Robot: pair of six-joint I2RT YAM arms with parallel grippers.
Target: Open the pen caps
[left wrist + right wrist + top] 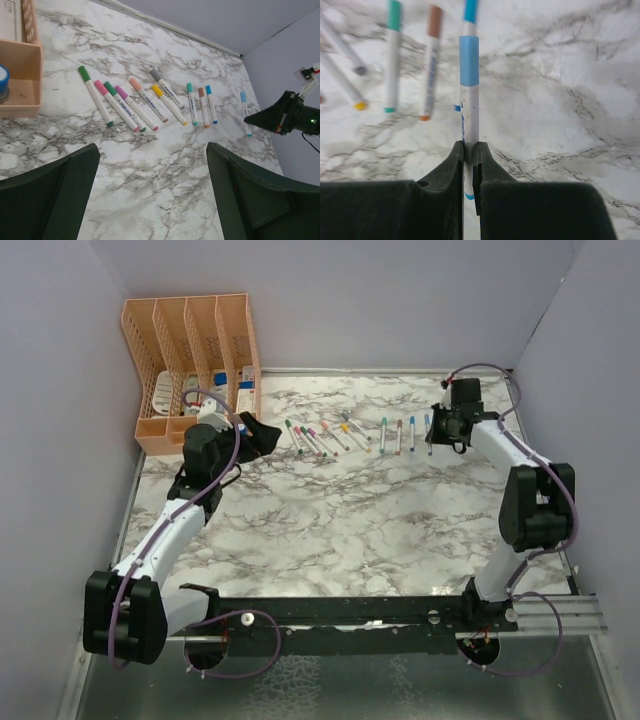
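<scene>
The right gripper (468, 148) has its jaws pressed onto the white barrel of the light-blue pen (469, 107), pinching it about halfway along. The light-blue cap (469, 60) sits on the pen's far end, well clear of the fingertips (454, 160), with a bare stretch of barrel between cap and jaws. The pen's tail, with a small blue tip, runs back between the fingers towards the wrist. The pen is raised clear of the marble table (330, 530).

Seen from above, this pen (428, 433) is the one farthest from the peach organiser (190, 360), at the end of the row of pens (345, 436). The row begins near the organiser and runs away from it across the table. The right gripper (433, 437) meets the pen from the side turned away from the organiser.

The other pens lie side by side on the marble. Their pen caps (150, 82) are all seated and point to the table's far edge, the edge the organiser stands against. Next to the held pen, on its organiser side, lie a blue, a brown and a teal one.

The left gripper (265, 435) hovers just off the organiser's near corner, between it and the nearest green-capped pen. Its jaws are spread wide, with nothing between the fingers (50, 195). From its wrist view the left gripper (151, 147) looks over the whole row.
</scene>
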